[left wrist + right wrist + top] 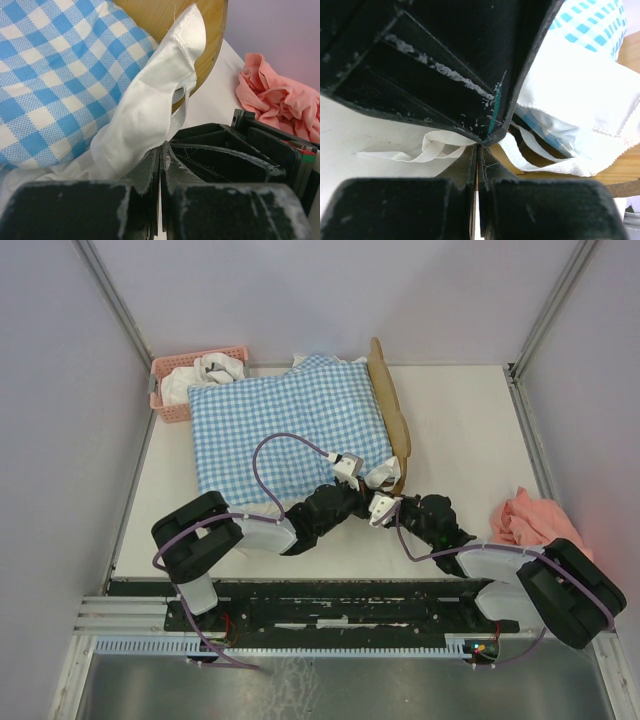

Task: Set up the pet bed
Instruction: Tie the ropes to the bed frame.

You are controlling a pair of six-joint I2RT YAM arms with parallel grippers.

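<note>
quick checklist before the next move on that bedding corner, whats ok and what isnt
1. Left gripper shut on the white satin flap: ok.
2. Right gripper shut: ok.
3. Thin white ribbon actually pinched by the right gripper: cannot tell, it only shows at the fingertips.
4. Blue-white gingham cushion lying against the light-wood scalloped headboard of the pet bed: ok.
5. Ribbon tied to the frame: cannot tell, no knot shows.
6. Crumpled pink cloth apart from both grippers: ok.
</note>
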